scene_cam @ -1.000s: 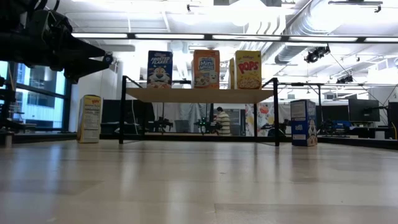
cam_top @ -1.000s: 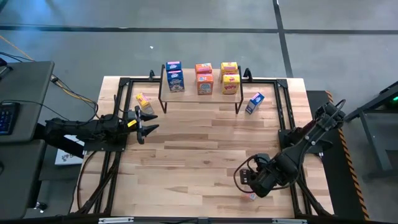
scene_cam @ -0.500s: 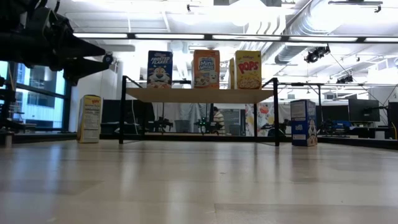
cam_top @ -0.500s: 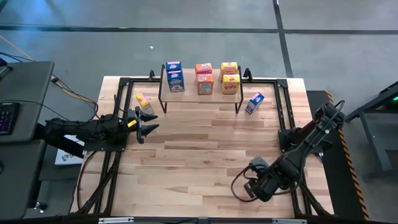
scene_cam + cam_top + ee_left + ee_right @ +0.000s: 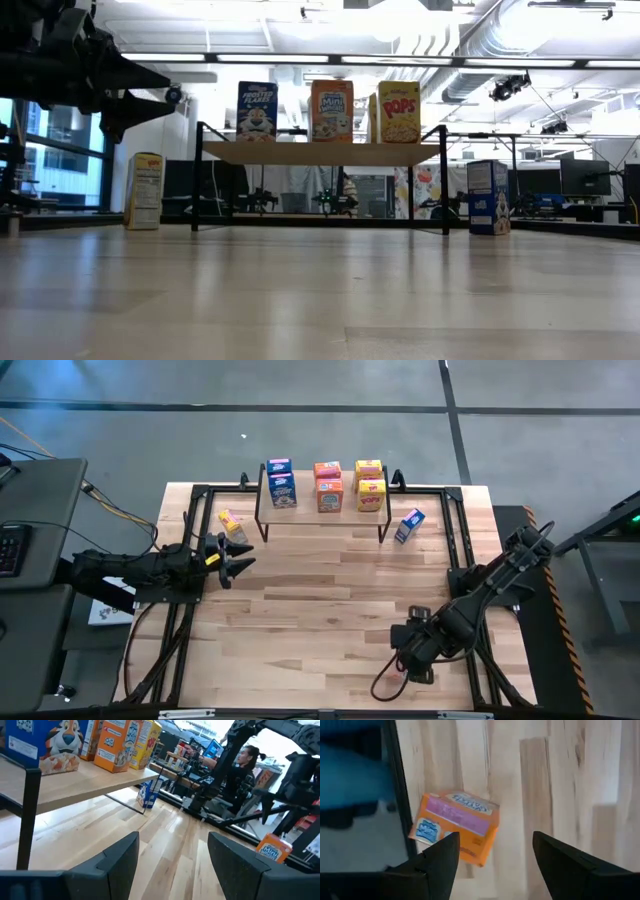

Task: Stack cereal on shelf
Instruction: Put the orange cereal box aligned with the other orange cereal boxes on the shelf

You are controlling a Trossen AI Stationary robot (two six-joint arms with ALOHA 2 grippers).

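The shelf [image 5: 305, 510] stands at the table's far edge with several blue, orange and yellow cereal boxes upright on it [image 5: 332, 110]. A yellow box [image 5: 231, 523] stands on the table left of the shelf, and a blue box [image 5: 409, 526] stands to its right. An orange box [image 5: 455, 827] lies flat near the table's near right corner. My right gripper [image 5: 410, 650] hangs over it, pointing down, open, with its fingers [image 5: 437, 865] clear of the box. My left gripper [image 5: 238, 557] is level at the table's left side, open and empty.
A black metal rail [image 5: 400, 795] runs right beside the orange box, and the same frame borders the table's sides [image 5: 460, 550]. A person [image 5: 247, 760] is beyond the table's right side. The wide middle of the tabletop [image 5: 320, 590] is bare wood.
My right gripper has rolled about a quarter turn around its own axis while staying over the near right corner, and its cable loop has swung toward the near edge. My left gripper has rolled slightly in place. No box has moved.
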